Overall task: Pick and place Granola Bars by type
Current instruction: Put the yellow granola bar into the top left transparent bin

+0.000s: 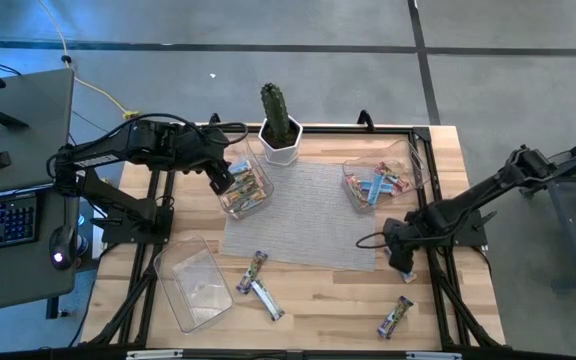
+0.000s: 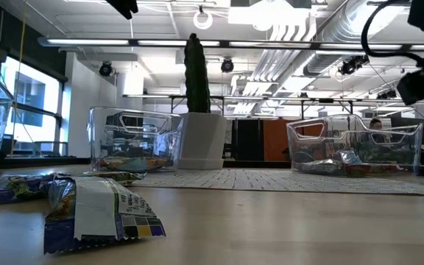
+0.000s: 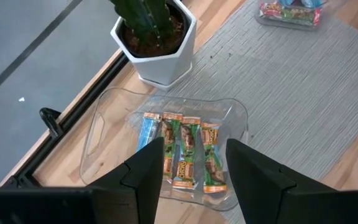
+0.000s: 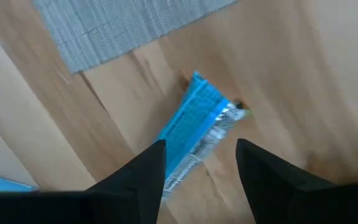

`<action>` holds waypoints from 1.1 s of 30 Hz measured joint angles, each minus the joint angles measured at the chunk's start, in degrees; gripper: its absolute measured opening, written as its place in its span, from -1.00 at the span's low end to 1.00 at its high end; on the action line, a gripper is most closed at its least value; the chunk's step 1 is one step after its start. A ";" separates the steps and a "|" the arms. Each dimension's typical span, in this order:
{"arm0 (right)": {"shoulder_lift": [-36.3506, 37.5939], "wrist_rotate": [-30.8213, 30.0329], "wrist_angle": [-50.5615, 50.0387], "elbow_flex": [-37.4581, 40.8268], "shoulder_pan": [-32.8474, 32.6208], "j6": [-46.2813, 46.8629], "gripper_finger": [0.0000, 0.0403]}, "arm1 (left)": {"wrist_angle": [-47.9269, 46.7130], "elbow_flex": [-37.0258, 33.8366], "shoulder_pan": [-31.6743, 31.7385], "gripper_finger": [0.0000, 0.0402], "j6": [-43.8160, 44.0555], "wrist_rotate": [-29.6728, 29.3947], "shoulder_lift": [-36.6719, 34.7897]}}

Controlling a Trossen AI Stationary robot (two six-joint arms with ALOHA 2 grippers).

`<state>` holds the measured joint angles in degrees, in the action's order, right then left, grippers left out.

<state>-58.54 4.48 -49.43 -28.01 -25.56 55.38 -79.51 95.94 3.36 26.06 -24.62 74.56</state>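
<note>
A blue granola bar (image 4: 197,124) lies flat on the wood just off the grey mat's near right corner. My right gripper (image 4: 201,180) (image 1: 400,262) hangs over it, pointing down and open, one finger on either side of the bar's end, apart from it. My left gripper (image 3: 194,180) (image 1: 223,180) hovers open above the left clear tub (image 3: 101,124), which holds several brown-green bars (image 3: 191,149) and one blue bar (image 3: 148,130). The right tub (image 1: 413,160) holds blue and other bars. Three bars (image 1: 253,270) (image 1: 266,298) (image 1: 396,315) lie loose near the front edge.
A potted cactus (image 1: 278,125) stands at the mat's far edge between the two tubs. An empty clear tub (image 1: 193,285) sits at the near left. The grey mat (image 1: 303,215) covers the table's middle. A desk with a keyboard (image 1: 3,220) stands to the left of the table.
</note>
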 joint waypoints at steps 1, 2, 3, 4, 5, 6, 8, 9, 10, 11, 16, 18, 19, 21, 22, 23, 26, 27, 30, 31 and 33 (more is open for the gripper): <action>0.00 0.79 1.47 0.81 0.00 0.11 -0.11 | 0.00 0.00 0.00 -0.16 -0.37 0.00 0.00; 0.00 1.33 2.91 1.61 0.00 0.15 -0.11 | -0.01 0.00 0.00 -0.16 -0.63 0.00 0.00; 0.00 1.60 4.15 2.42 0.00 0.17 -0.11 | 0.01 0.00 0.00 -0.16 -0.81 -0.02 0.00; 0.00 1.69 5.23 3.14 0.00 0.17 -0.11 | 0.01 0.00 0.00 -0.16 -0.83 -0.02 0.00; 0.00 1.62 6.21 3.74 0.00 0.15 -0.11 | -0.01 0.00 0.00 -0.16 -0.83 -0.02 0.00; 0.00 1.60 7.23 4.31 0.00 0.24 -0.11 | 0.01 0.00 0.00 -0.16 -0.83 -0.03 0.00; 0.00 1.69 9.15 5.51 0.00 1.27 -0.11 | -0.01 0.00 0.00 -0.16 -0.83 -0.04 0.00; 0.00 1.91 10.06 6.15 0.02 1.64 -0.11 | -0.01 0.00 0.00 -0.16 -0.80 -0.05 0.00; 0.02 1.93 10.85 6.63 0.02 1.77 -0.11 | 0.01 0.00 0.00 -0.16 -0.78 -0.07 0.00; 0.07 1.93 11.34 7.11 0.02 1.81 -0.11 | -0.01 0.00 0.00 -0.16 -0.78 -0.04 0.00; 0.06 1.72 11.40 7.97 0.02 -0.01 -0.20 | 0.00 0.00 0.00 -0.16 -0.76 -0.06 0.00; 0.02 1.80 11.57 8.00 0.02 -0.16 -0.30 | -0.01 0.00 0.00 -0.16 -0.76 -0.07 0.00; 0.02 1.76 11.71 8.04 0.02 -0.16 -0.36 | 0.01 0.00 0.00 -0.16 -0.74 -0.07 -0.02; 0.02 1.80 12.11 8.04 0.04 -0.18 -0.49 | -0.01 0.00 0.00 -0.16 -0.74 -0.07 -0.02; 0.02 1.82 12.38 7.93 0.04 -0.18 -0.56 | 0.01 0.00 0.00 -0.16 -0.74 -0.05 -0.02; 0.00 1.82 12.44 7.64 0.04 -0.19 -0.62 | 0.01 0.00 0.00 -0.16 -0.74 -0.07 -0.02; -0.26 1.41 14.70 5.94 0.02 -0.86 -0.75 | 0.01 0.00 0.00 -0.16 -0.74 -0.02 -0.02; -0.18 1.08 15.87 4.68 0.02 -1.53 -0.78 | 0.01 0.00 0.00 -0.16 -0.73 0.00 -0.02; -0.04 -1.60 20.30 1.80 0.04 -3.62 -0.80 | 0.05 0.00 0.00 -0.16 -0.72 0.00 -0.02; -0.18 -3.46 23.23 0.71 0.21 -5.05 -0.79 | 0.05 0.00 0.00 -0.16 -0.72 0.00 -0.02; 0.02 -8.35 30.39 -2.04 0.85 -9.52 -0.77 | 0.07 0.00 0.00 -0.16 -0.72 0.00 -0.02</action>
<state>-58.53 -3.87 -19.05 -30.04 -24.71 45.87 -79.44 95.94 3.36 25.34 -24.62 74.54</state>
